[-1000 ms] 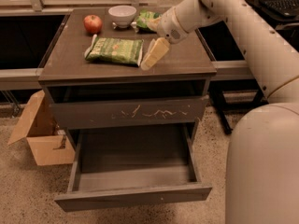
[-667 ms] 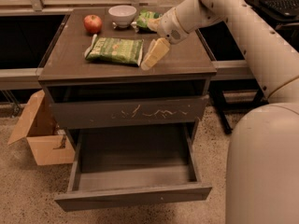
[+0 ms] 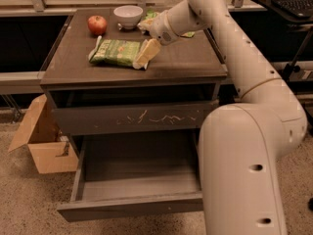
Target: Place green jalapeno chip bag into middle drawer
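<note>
The green jalapeno chip bag [image 3: 115, 52] lies flat on the cabinet top [image 3: 186, 62], left of centre, dark green with pale speckles. My gripper [image 3: 146, 54] is just above the top at the bag's right end, overlapping its edge. The arm reaches in from the right across the back of the cabinet. The middle drawer [image 3: 142, 177] is pulled open below, with a plain front panel [image 3: 129, 210] and a bare grey inside.
A red apple [image 3: 97, 24] and a white bowl [image 3: 128, 15] stand at the back of the top. A brighter green bag [image 3: 146, 19] lies behind my wrist. The scratched drawer front [image 3: 132, 117] above is shut. A cardboard box [image 3: 44, 143] stands on the floor at left.
My gripper and wrist have moved a little to the left, over the right end of the chip bag. The bag, apple, bowl and drawer have stayed put.
</note>
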Tool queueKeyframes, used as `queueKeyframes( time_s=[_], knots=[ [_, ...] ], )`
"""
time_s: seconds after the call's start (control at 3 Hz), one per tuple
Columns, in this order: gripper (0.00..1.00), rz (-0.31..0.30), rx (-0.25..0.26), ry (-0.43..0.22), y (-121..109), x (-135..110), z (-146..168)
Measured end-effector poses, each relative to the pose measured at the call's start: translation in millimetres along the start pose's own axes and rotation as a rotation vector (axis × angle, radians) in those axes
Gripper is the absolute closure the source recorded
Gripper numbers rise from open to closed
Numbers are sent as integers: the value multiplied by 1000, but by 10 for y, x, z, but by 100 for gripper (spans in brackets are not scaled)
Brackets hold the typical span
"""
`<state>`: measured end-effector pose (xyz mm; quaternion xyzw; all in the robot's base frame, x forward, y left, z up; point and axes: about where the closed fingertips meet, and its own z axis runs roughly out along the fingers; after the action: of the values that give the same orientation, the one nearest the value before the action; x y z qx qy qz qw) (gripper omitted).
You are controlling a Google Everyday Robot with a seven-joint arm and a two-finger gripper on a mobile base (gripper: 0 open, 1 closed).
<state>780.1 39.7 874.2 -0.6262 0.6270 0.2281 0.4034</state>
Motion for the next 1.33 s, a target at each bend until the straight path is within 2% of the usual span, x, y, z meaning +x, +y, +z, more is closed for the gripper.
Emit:
queueKeyframes(
  time_s=[0.33, 0.67, 1.0, 1.33],
  knots=[
    [2, 36, -19, -50, -117, -4, 328],
    [32, 80, -41, -81, -166, 46, 551],
    [55, 100, -49, -93, -191, 84, 627],
    [86, 43, -36, -148, -206, -151, 403]
  ],
)
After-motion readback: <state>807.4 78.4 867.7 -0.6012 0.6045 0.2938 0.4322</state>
